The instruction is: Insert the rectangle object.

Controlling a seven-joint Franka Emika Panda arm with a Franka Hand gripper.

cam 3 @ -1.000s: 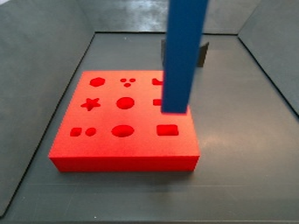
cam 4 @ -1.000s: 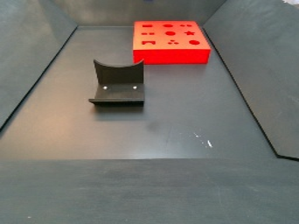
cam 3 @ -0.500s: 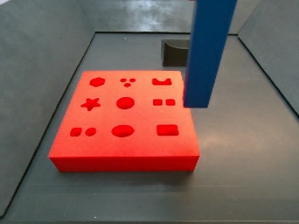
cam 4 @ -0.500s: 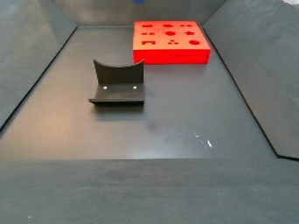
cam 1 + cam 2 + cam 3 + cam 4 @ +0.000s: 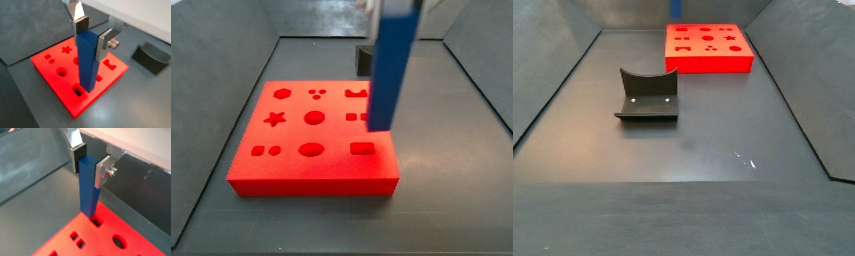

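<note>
My gripper (image 5: 92, 37) is shut on the top of the rectangle object (image 5: 87, 62), a tall plain blue bar that hangs roughly upright; both wrist views show it (image 5: 88, 188). In a side view the bar (image 5: 389, 70) leans a little, and its lower end hovers just above the red block (image 5: 291, 165), near the rectangular hole (image 5: 364, 148) at the block's front right. In a wrist view the bar's lower end is next to that hole (image 5: 78, 90). The gripper's fingertips show at the top edge of that side view. The far side view shows the red block (image 5: 708, 60) with the bar's lower end above it, at the picture's top edge.
A small dark grey holder (image 5: 647, 97) with a curved notch stands on the dark floor away from the block; it also shows behind the bar (image 5: 368, 57) and in a wrist view (image 5: 152, 57). Grey walls enclose the floor (image 5: 687, 150).
In the side view the bar swung right half a second ago, then came back left and a little lower, toward the front right holes. The block and holder have not moved.
</note>
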